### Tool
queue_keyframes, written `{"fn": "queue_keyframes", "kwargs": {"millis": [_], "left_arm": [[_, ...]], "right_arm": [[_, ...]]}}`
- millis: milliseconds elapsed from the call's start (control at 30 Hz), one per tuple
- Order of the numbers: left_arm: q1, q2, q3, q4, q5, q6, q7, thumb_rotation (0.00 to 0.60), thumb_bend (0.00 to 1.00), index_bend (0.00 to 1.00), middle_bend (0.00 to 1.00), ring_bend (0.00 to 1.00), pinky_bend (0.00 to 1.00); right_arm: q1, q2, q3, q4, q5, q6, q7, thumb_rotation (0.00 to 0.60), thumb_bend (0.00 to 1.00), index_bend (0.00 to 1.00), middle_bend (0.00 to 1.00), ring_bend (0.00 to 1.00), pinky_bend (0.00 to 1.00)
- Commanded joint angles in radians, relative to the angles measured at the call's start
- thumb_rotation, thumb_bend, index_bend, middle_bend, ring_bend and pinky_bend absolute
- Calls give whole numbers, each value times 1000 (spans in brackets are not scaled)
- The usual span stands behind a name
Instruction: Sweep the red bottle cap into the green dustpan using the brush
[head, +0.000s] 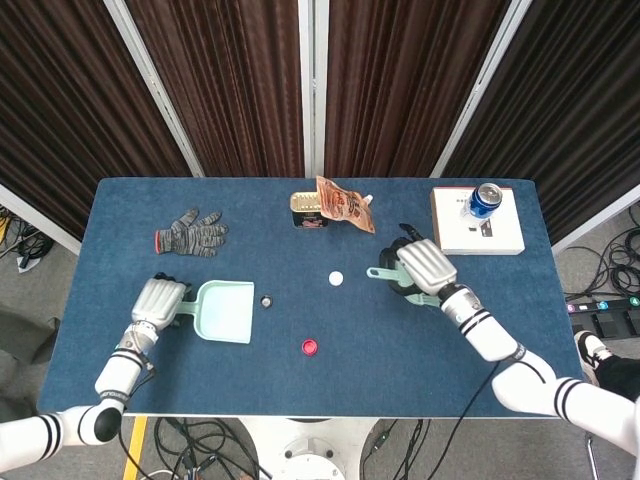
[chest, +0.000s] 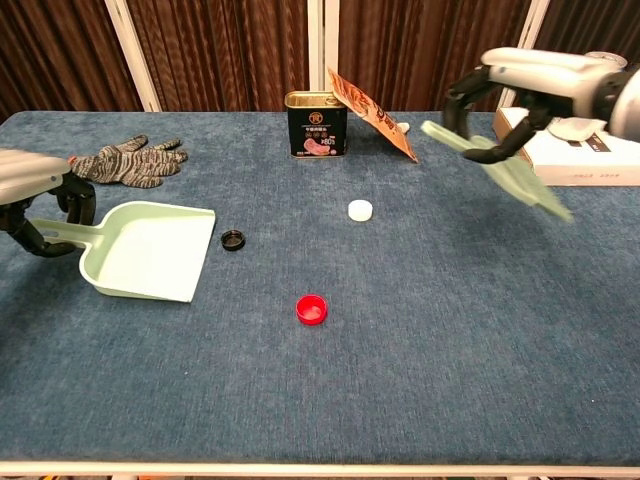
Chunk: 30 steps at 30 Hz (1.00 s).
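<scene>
Hands ready over the worktop: left hand (chest: 35, 190) grips dustpan (chest: 150, 250), right hand (chest: 520, 85) apparently clasps brush (chest: 500, 165), moving in to sweep red cap (chest: 311, 309).

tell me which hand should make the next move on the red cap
The right hand. It holds the brush, raised above the table, while the red cap lies untouched. The left hand grips the dustpan handle, so it likely just holds the dustpan.

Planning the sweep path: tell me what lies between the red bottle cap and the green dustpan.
Bare blue cloth separates the red bottle cap from the green dustpan in the chest view; the small black cap sits further back.
</scene>
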Motion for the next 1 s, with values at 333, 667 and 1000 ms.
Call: {"fn": "queue_keyframes", "kwargs": {"millis": [333,667,1000], "left_arm": [[-67,-14,-32,24,-65,-65,26,600,347,511,471,329,230],[-129,-30,-50,33,-139,-103,53,600,348,511,471,328,231],[-167,-57,-48,18,-157,-104,58,600,347,511,471,329,230]], "right_arm": [[190,-273,-87,436,-230,48,412,600,585,776,637,280,39],[277,-415,-130,623,-266,58,548,600,585,789,645,280,39],[307,-500,-180,729,-287,101,669,600,588,807,657,292,48]]}}
